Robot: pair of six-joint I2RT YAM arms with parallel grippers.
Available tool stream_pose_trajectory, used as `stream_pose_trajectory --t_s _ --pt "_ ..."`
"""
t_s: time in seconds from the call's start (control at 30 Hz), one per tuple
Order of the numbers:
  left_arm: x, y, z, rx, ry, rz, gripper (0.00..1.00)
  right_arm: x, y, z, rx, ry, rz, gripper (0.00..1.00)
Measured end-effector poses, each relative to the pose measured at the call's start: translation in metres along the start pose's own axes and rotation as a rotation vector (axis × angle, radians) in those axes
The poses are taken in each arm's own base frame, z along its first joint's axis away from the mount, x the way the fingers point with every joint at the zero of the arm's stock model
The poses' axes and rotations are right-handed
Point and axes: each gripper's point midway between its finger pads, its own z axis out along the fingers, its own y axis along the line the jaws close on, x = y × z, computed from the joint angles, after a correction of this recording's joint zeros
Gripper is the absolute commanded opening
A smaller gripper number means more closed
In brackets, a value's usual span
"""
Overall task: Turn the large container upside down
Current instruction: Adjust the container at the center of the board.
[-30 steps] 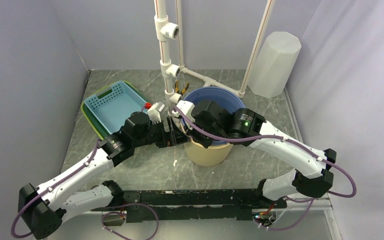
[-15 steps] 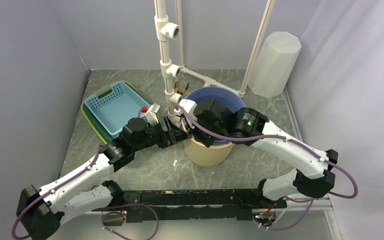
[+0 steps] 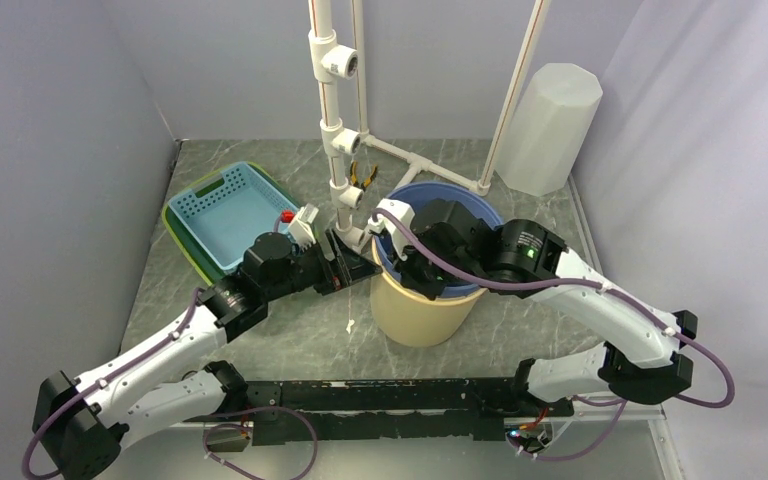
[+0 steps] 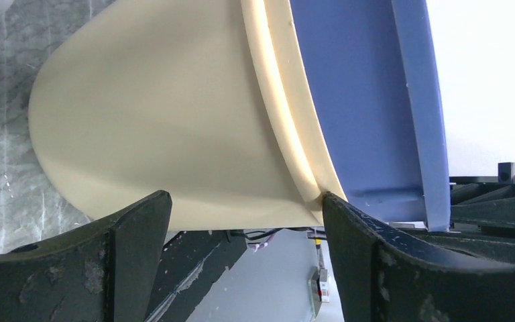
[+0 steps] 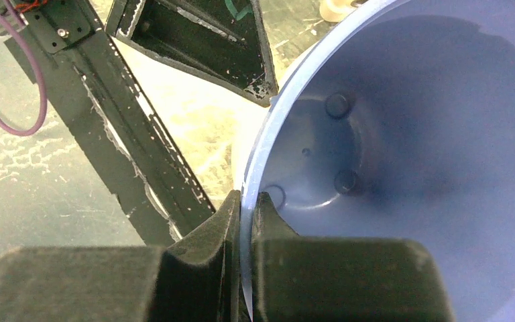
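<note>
On blue container point(image 5: 409, 134) rim, right gripper point(image 5: 245, 201) clamped

Cream container point(image 4: 161, 127), blue container point(image 4: 365, 100) nested inside it, gripper point(image 4: 245, 201) spread wide in foreground

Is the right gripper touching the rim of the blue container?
Touching. The right wrist view shows the right gripper pinching the rim of the blue container, one of its jaws inside the wall, one outside, no gap.

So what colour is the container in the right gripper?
The container is blue, best seen in the right wrist view.
</note>
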Motion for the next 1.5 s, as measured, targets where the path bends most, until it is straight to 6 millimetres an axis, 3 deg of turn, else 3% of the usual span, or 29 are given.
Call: stream_pose_trajectory --t_s 0.53,1.03,1.5 --pt "0.013 0.012 0.011 -0.035 0.093 0.025 0.87 0.003 -0.007 0.020 0.088 0.091 -0.035 0.00" --pt "0.026 0.016 0.005 -0.066 0.161 0.014 0.88 0.017 0.012 0.008 0.169 0.131 -0.233 0.00" --pt "0.018 0.015 0.004 -0.075 0.122 0.042 0.89 0.021 0.006 0.004 0.196 -0.050 -0.299 0.00"
